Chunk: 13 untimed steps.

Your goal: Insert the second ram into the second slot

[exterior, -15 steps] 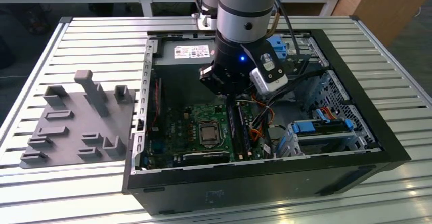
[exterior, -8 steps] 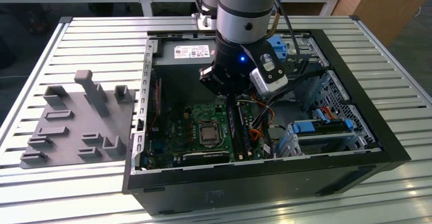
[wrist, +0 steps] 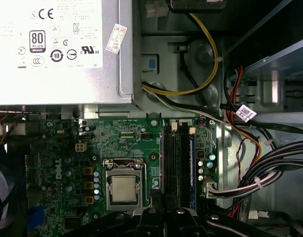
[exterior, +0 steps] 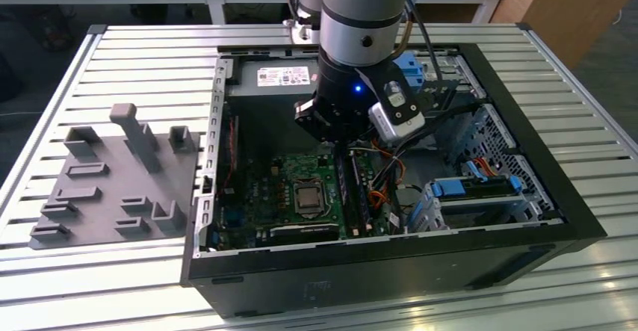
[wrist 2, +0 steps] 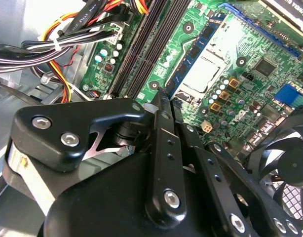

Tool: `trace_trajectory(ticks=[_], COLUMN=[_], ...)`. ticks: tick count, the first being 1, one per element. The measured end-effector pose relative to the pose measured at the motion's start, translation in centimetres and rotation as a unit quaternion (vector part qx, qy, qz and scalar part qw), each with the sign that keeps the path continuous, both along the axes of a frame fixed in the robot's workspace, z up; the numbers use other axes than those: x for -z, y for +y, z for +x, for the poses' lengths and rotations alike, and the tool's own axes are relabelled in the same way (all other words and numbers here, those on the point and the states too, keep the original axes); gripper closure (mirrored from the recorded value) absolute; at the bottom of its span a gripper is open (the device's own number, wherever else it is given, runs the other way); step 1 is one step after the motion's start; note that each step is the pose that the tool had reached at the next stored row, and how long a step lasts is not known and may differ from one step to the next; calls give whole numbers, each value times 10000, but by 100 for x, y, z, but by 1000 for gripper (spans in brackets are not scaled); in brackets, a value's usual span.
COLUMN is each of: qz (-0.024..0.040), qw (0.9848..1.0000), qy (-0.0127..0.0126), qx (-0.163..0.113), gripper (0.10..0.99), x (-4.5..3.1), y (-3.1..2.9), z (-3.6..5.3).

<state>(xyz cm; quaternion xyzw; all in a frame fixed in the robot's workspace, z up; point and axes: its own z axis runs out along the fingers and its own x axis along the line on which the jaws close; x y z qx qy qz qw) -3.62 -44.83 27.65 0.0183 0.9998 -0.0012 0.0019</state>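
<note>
The thin blue ram stick with dark chips (wrist 2: 198,47) hangs just above the green board (wrist: 127,143), beside the long black slots (wrist 2: 141,54). It is not yet pushed in. The black metal fingers (wrist 2: 160,148) are narrow and, I think, pinch one end of it. Held by one end, it could tip, miss the slot and scrape the board. The first wrist view looks straight down on the slots. The exterior view shows the grey arm (exterior: 364,17) inside the black case (exterior: 399,271), with the slots at 6 o'clock from it.

Glossy green motherboard (wrist: 127,138), ribbed metal table (exterior: 100,286)
</note>
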Motion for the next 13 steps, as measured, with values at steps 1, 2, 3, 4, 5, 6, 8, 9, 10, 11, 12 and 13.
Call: trace_trajectory(ticks=[1,2,3,4,5,6,8,9,10,11,12,13], qz=[0,0,0,0,0,0,0,-1,0,1,1,0], qw=[10000,10000,10000,10000,10000,10000,10000,10000,10000,10000,10000,10000], qy=[0,0,0,0,0,0,0,0,2,7,21,34], qx=[0,0,0,0,0,0,0,0,-2,-10,-20,-23], gripper=[949,949,949,949,949,949,949,949,949,949,949,949], x=[0,0,0,0,1,0,1,2,5,10,16,24], y=[0,0,0,0,0,-1,-1,-1,-1,-1,-1,-1], z=[0,0,0,0,0,0,0,0,0,1,3,5])
